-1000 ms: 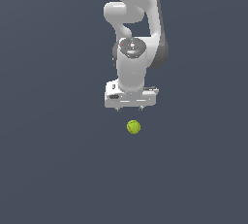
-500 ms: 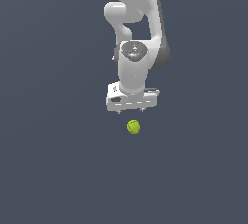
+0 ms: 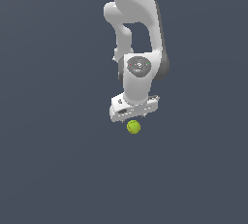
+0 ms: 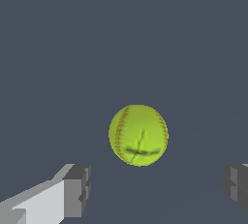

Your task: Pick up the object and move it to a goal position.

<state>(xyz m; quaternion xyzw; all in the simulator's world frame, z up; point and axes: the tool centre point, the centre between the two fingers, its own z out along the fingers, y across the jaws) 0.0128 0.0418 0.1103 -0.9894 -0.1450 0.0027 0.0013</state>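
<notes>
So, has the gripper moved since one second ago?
Yes. The gripper has come down toward the ball, which stayed in place in the exterior view.

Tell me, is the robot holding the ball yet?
No, nothing is held. The end effector is open, its fingers wide apart on either side of the ball, not touching it.

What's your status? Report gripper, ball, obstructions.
White gripper open, fingers wide apart, directly above small yellow-green ball. Ball not gripped. No obstruction in view.
</notes>
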